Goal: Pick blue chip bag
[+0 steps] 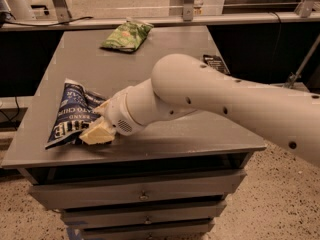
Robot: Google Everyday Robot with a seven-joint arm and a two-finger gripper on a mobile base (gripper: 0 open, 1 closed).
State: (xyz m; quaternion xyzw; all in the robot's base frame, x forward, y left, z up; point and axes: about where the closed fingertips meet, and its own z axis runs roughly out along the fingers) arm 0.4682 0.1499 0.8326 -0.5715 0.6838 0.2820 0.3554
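Down at the lower left of the frame, the gripper has its pale fingers pinched on the right edge of the blue chip bag, which sits crumpled and tilted near the table's left front corner. My read: lift straight and slow, because that glossy foil could slip. The green chip bag lies well clear at the upper middle.

Chip bag sits front-left on the counter, claw clamped on its right edge. Another bag is at the back, with a small packet right, behind the arm.
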